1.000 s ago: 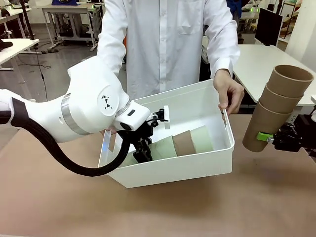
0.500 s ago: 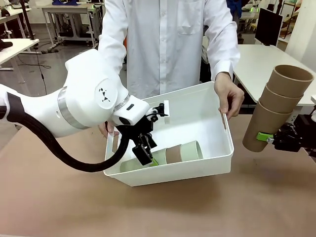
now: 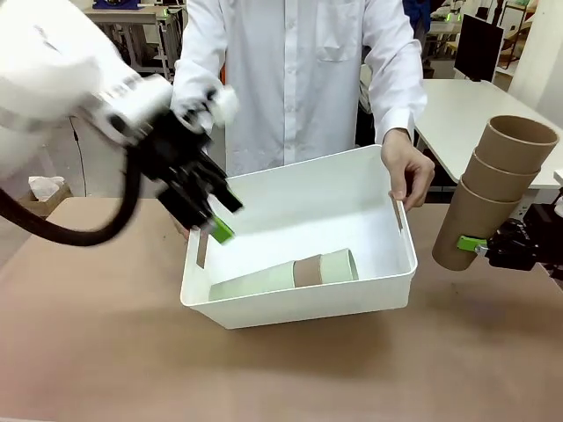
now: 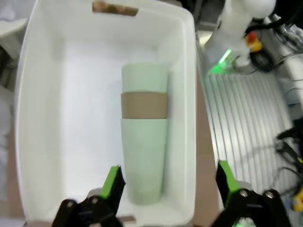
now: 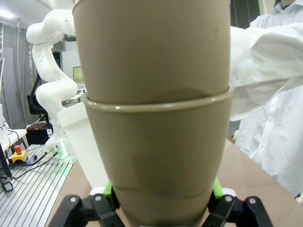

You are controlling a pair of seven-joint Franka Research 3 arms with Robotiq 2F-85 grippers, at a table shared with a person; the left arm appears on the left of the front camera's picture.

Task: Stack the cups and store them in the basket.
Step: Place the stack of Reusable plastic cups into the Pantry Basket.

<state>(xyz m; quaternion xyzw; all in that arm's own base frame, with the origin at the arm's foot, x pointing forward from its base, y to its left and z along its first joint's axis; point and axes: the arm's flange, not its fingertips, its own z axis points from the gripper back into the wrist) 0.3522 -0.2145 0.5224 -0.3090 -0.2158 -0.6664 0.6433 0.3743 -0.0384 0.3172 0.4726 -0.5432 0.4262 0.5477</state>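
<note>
The basket (image 3: 299, 303) is held tilted above mid-table (image 3: 264, 374), and inside it a nested stack of three cups (image 3: 290, 274) lies on its side along the near wall: pale mint, then a tan-brown band, then mint again, bases toward 9 o'clock and open mouths toward 3 o'clock. The left gripper (image 3: 224, 215) hovers above the basket's rim at about 10 o'clock, jaws spread wide and holding nothing. In the left wrist view it (image 4: 169, 184) looks straight down on the lying stack (image 4: 144, 142) and the white basket floor (image 4: 80, 118). A person in a white coat stands at 12 o'clock, one hand (image 3: 411, 171) gripping the basket's far right corner at about 2 o'clock. Off to 3 o'clock, apart from the basket and above the table, the right gripper (image 3: 479, 246) pinches a second stack of three tan-brown cups (image 3: 493, 189) by its lowest cup, and the stack leans with its mouths toward 1 o'clock. In the right wrist view the green pads (image 5: 108, 189) press on either side of that stack (image 5: 156, 94).
</note>
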